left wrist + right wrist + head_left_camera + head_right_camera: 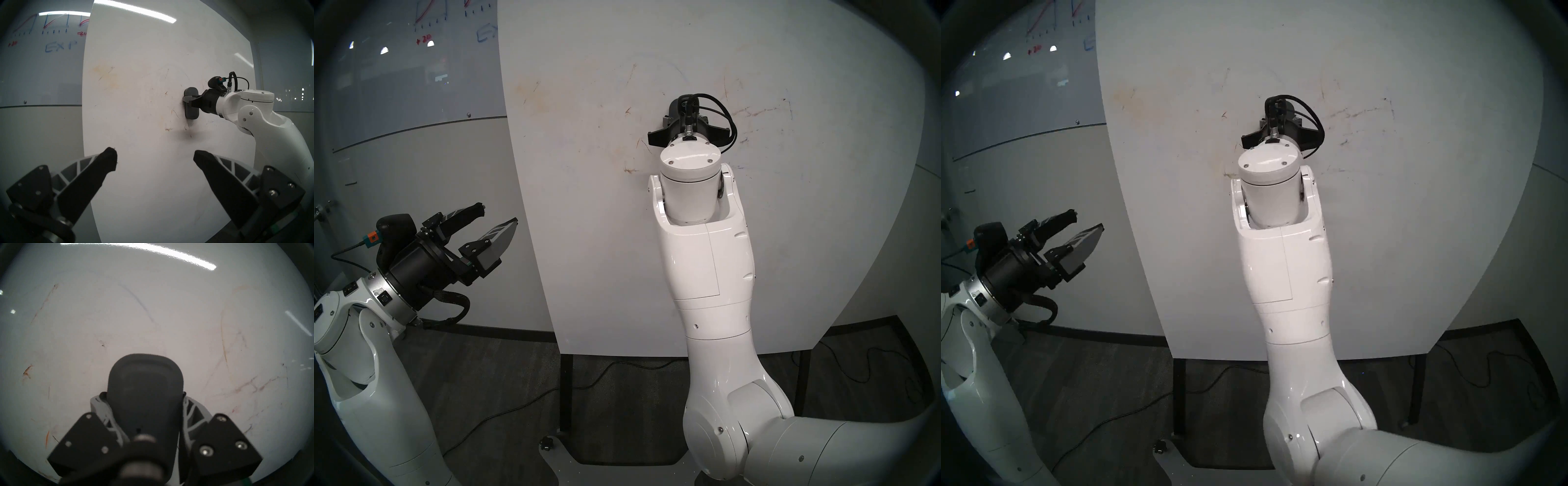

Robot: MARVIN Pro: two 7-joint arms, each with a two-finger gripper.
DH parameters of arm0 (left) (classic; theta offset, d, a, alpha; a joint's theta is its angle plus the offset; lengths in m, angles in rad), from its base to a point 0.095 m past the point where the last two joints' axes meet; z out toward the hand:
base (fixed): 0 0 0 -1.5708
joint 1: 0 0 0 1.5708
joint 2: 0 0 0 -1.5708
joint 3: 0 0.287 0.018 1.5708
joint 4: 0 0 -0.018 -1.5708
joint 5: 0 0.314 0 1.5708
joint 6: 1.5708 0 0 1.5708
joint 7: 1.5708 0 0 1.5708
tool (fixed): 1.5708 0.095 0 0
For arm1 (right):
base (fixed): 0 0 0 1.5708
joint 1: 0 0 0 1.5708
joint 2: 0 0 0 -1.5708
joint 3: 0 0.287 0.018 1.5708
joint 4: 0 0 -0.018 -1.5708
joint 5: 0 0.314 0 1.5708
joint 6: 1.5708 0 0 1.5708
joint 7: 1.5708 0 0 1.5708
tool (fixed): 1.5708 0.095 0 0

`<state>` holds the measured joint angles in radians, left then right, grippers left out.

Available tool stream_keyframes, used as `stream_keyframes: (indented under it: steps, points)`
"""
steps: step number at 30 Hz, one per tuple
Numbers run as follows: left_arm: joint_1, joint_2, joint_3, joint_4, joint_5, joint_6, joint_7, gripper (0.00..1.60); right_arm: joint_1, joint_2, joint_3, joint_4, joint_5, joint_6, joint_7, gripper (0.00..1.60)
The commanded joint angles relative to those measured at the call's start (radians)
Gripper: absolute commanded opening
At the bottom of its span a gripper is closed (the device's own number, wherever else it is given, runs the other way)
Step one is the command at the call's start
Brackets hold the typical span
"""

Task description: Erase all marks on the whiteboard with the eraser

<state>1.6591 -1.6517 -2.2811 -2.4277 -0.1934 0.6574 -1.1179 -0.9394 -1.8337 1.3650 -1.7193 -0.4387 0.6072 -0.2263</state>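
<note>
1. Right pincer [189, 100]: closed on the eraser [191, 104], a dark grey oblong block with rounded ends. The left wrist view alone shows the block side-on, standing upright with its flat face against the whiteboard [153, 169] and the fingers clamping it at mid-height.
2. Right wrist view: the same grip seen from behind. The eraser [145, 392] fills the lower centre, with a grey ribbed finger pressed to each long side; a tiny dot shows near its 6 o'clock end. Faint orange traces [224, 344] appear, at 2 o'clock from the block, with an orange fleck near 8 o'clock.
3. Head views: the right arm's wrist hides most of the eraser and the fingertips; only the eraser's upper end and the pincer's black base and cable loop show, near the board's centre.
4. Left pincer [495, 217]: fingers spread wide, holding nothing. The head views place it off the board's 9 o'clock edge, clear of the surface; its own wrist view shows both dark fingertips [110, 157] well apart.
5. Whiteboard [806, 237]: no orange letters are legible in any view; only thin scratches and brownish smudges [105, 76] remain.
6. Surroundings: a glass wall board [42, 67] with red and blue graph scribbles lies at 10 o'clock; the head views alone show the board's black legs [565, 390] and floor cables.
</note>
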Motion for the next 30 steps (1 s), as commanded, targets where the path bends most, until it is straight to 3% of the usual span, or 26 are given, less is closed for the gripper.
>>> stream_keyframes:
  steps: [1,7,20,30]
  points:
    - [-0.003,0.002,0.002,-0.016,-0.004,0.000,0.000,1.60,0.024,0.072,0.093,0.031,-0.013,0.007,-0.008,0.00]
    - [-0.003,0.002,0.002,-0.016,-0.004,0.000,0.000,1.60,0.024,0.085,0.108,0.028,-0.009,0.003,0.007,0.00]
    - [-0.002,0.002,0.002,-0.016,-0.004,0.000,0.001,1.60,0.013,0.101,0.128,-0.014,0.050,0.001,0.120,0.00]
    - [-0.003,0.002,0.002,-0.016,-0.005,0.000,0.001,1.60,0.009,0.104,0.118,-0.010,0.048,0.001,0.134,0.00]
